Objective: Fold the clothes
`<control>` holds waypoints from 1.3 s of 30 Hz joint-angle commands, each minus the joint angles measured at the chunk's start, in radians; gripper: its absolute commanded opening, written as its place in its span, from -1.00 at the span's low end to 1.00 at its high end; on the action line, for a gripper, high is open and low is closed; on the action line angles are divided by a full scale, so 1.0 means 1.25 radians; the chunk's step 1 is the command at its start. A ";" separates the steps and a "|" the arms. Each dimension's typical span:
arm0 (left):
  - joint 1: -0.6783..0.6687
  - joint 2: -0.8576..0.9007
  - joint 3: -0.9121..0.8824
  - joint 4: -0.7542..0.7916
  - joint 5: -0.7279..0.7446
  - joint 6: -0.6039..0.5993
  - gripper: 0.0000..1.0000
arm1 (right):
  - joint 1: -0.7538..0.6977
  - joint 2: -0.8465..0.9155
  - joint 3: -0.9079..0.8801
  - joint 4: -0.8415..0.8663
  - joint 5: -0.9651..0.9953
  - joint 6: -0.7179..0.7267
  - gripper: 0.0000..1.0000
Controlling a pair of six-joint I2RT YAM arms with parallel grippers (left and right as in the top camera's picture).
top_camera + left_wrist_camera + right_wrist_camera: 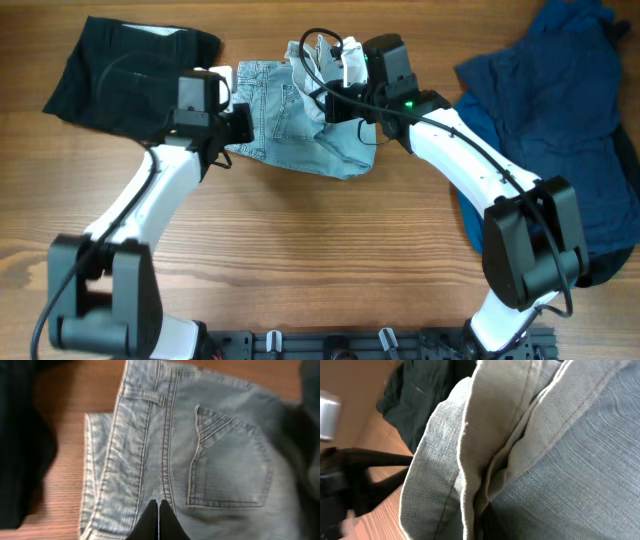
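Far left on the brown wooden table (330,260) lies a crumpled black cloth garment (120,70). Just beside its right edge sits the left gripper (240,122), which points right onto the near edge of the pale blue denim garment (290,130).

From the left wrist, the left gripper (159,521) has its two dark fingers pressed together with only a hairline between them. Their tips hover above the centre seam of the denim (225,460), below the belt loop and to the left of a stitched back pocket. Whether any cloth is nipped between them I cannot tell. The black garment (20,450) fills that view's left edge, with a strip of bare table (75,390) between it and the denim.

The denim lies in the middle of the table between the two grippers, mostly flat and rumpled. Its far right corner is pulled up into a pale bunch at the right gripper (348,68), which is clamped on that raised fold. From the right wrist, the lifted cloth (580,475) crowds the lens and hides the fingers themselves.

Further right, well apart from the denim, a large dark blue cloth garment (560,120) spreads to the table's edge.
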 commanded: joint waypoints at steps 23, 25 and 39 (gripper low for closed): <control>0.018 -0.045 -0.004 0.000 -0.027 0.047 -0.31 | -0.100 -0.057 0.018 -0.208 0.041 -0.097 1.00; 0.043 0.010 -0.004 0.046 -0.021 0.047 0.15 | -0.152 -0.057 0.017 -0.284 0.034 -0.116 1.00; 0.111 0.183 -0.004 0.132 0.182 0.128 0.74 | -0.178 -0.003 0.016 -0.301 0.035 -0.133 0.99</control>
